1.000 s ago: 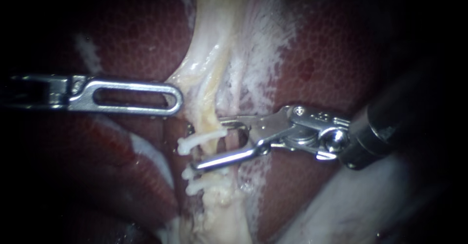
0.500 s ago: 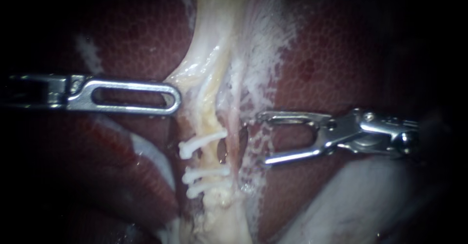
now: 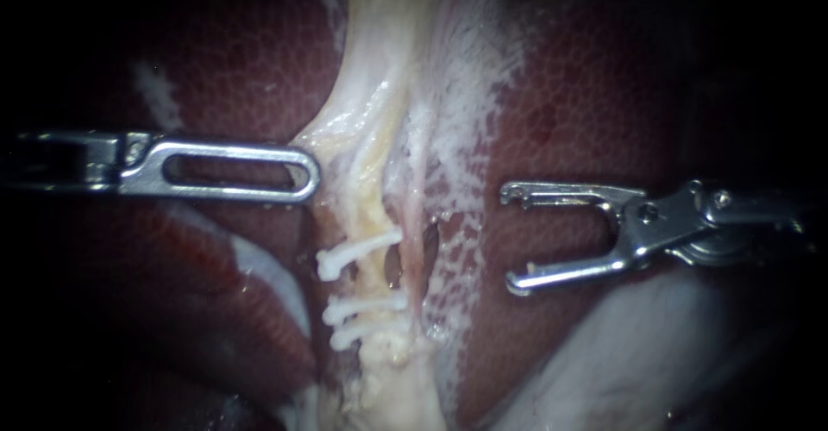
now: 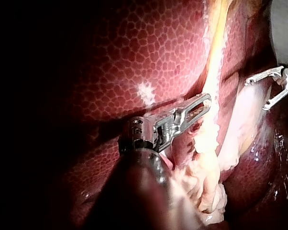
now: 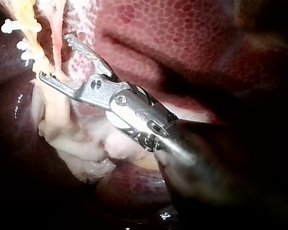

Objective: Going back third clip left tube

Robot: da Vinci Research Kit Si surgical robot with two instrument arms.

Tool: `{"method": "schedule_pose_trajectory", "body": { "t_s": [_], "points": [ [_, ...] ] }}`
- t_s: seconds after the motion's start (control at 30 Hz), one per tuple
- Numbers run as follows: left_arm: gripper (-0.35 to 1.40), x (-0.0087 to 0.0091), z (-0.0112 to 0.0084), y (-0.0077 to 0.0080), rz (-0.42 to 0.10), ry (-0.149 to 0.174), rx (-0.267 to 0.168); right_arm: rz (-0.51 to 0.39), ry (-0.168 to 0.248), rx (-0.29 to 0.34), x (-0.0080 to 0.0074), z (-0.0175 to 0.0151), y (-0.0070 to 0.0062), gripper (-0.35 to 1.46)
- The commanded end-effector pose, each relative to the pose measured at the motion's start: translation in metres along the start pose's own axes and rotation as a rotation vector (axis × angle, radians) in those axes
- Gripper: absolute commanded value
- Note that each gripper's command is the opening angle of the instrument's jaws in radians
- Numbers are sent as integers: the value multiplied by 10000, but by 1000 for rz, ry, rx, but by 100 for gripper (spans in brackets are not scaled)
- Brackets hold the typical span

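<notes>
The left instrument (image 3: 233,171) is seen entering over the dark liver (image 3: 250,69). Its slotted jaws are closed together on the edge of the pale tissue (image 3: 332,138), which is drawn toward their tip. In the left wrist view, the same closed jaws are shown with their tip against the yellowish strand.

Just beside that tip, the left tube (image 3: 375,215) is seen as a yellowish strand running down the middle of the field. It is crossed by three white clips. The upper clip (image 3: 360,250) lies alone. The two lower clips (image 3: 366,306) are set close together below it, with a short bare stretch of tube left between them and the upper one. A thinner pinkish right tube (image 3: 416,224) runs alongside, and no clip is seen on it.

Further right, past a band of white webbed tissue (image 3: 457,250), the right instrument (image 3: 511,240) is held over the liver, apart from both tubes. Its jaws are spread wide and nothing is held between them. In the right wrist view, the open jaws (image 5: 54,56) are pointed toward the clipped tube, and the clips are visible beyond their tips.
</notes>
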Motion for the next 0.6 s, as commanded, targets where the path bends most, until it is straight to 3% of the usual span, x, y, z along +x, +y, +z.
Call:
{"method": "schedule_pose_trajectory", "body": {
  "t_s": [0.03,0.37,0.6],
  "points": [
    [-35,0,0,1,0,-1,-2,-5,-1,1,1,0,0,60],
    [-35,0,1,4,0,-1,-2,-44,-4,1,6,0,-1,60],
    [-35,13,20,21,12,-9,-9,-49,-5,1,7,0,-1,60]
  ]
}}
